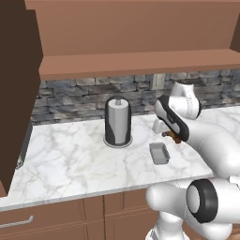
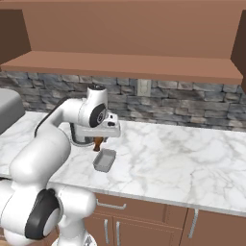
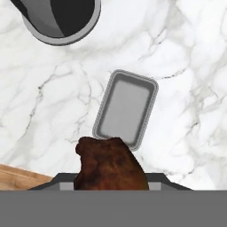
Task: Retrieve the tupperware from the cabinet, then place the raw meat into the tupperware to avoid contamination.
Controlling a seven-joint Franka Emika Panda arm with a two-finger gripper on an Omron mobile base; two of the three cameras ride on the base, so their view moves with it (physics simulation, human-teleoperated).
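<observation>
The grey tupperware [image 1: 159, 153] [image 2: 105, 160] [image 3: 126, 108] lies empty on the marble counter, out of the cabinet [image 1: 131, 28]. My gripper [image 1: 172, 136] [image 2: 99, 141] hangs a little above the counter, just behind and beside the container, shut on the raw meat [image 1: 175, 137] [image 2: 98, 143]. In the hand view the reddish-brown raw meat [image 3: 111, 166] sits between the fingers at the bottom, its top edge overlapping the container's near rim. The fingertips themselves are hidden behind the chunk.
A paper towel roll [image 1: 117, 121] [image 3: 62, 17] on a dark stand stands left of the container. The cabinet's dark door [image 1: 14, 93] hangs open at the left. A grey toaster [image 2: 7, 110] sits at the counter's far left. Stone backsplash with a wall outlet [image 2: 143, 87] lies behind.
</observation>
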